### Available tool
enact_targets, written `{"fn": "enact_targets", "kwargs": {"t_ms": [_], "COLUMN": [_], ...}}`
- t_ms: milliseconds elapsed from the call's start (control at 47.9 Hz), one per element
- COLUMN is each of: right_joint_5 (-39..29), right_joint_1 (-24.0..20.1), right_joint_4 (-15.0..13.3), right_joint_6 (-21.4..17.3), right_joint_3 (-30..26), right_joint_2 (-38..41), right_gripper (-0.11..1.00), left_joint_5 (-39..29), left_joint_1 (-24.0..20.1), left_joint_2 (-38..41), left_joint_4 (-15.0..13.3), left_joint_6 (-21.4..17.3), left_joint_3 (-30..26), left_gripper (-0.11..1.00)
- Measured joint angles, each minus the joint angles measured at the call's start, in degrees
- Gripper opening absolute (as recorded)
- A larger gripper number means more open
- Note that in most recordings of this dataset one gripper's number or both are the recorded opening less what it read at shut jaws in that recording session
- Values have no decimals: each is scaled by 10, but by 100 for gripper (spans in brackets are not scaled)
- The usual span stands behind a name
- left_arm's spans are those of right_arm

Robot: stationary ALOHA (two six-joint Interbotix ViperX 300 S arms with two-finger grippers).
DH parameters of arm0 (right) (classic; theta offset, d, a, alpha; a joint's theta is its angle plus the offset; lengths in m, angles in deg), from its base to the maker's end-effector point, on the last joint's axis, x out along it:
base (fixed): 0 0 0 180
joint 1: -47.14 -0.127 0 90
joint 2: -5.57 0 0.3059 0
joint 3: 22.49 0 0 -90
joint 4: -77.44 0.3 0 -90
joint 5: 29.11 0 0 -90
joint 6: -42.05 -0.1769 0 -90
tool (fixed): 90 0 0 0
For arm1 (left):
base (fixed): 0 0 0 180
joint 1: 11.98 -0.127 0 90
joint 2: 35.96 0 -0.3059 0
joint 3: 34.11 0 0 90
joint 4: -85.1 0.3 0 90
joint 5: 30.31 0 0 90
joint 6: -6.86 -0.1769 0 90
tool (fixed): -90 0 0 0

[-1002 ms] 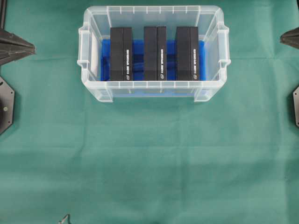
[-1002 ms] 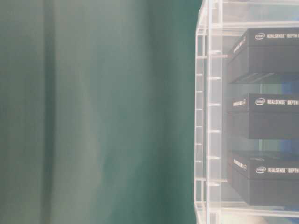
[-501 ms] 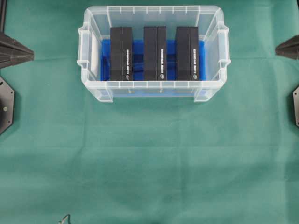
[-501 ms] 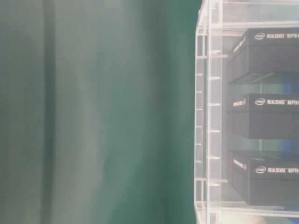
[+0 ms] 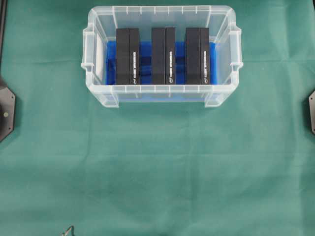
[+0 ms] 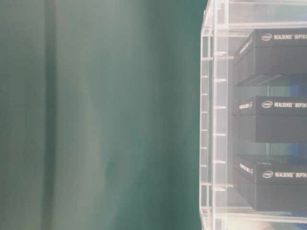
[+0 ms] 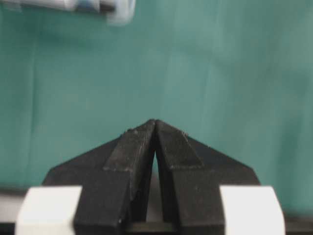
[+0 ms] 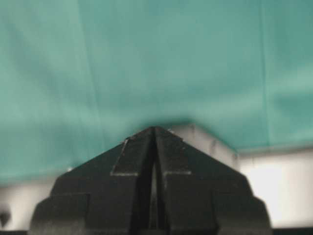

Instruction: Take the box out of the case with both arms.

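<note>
A green cloth [image 5: 157,167] covers the whole work surface, creased but flat. The case [image 5: 93,73], a clear plastic bin with a blue liner [image 5: 146,54], sits at the far middle of the cloth. Inside stand three black RealSense boxes on edge, side by side with gaps between: left box [image 5: 128,55], middle box [image 5: 163,55], right box [image 5: 197,55]. None has been lifted.

The left gripper [image 7: 155,122] is clenched tip to tip on nothing, over bare cloth, with a corner of the case at the far left of its view. The right gripper [image 8: 154,128] is likewise clenched and empty over cloth. Neither gripper shows in the overhead view.

Judgement: the approach has not begun. Both sets of jaws should be opened before descent, one box chosen, and its two ends taken together, entering through the gaps and clear of the case rim, then lifting level
</note>
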Motion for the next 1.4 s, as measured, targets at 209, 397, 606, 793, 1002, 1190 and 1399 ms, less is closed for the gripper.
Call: {"fn": "enact_targets", "kwargs": {"t_ms": [209, 397, 606, 793, 1002, 1190, 1399], "right_joint_5": [-35, -11, -7, -9, -8, -9, -9], "right_joint_1": [0, 0, 0, 1, 2, 2, 4], "right_joint_4": [0, -3, -17, -20, -24, -25, -40], "right_joint_6": [0, -23, -198, -437, -656, -692, -685], "right_joint_3": [-6, -6, -6, -6, -6, -7, -6], "right_joint_2": [11, 11, 26, 39, 39, 41, 49], "right_gripper": [0, 0, 0, 0, 0, 0, 0], "left_joint_5": [-36, -37, -37, -38, -40, -41, -42], "left_joint_1": [13, 13, 13, 13, 13, 13, 8], "left_joint_2": [4, 10, 17, 18, 19, 25, 30], "left_joint_4": [-1, -1, 2, 9, 10, 10, 11], "left_joint_6": [5, 48, 242, 461, 640, 674, 674], "left_joint_3": [-4, -4, -6, -6, -6, -7, -8], "left_gripper": [0, 0, 0, 0, 0, 0, 0]}}
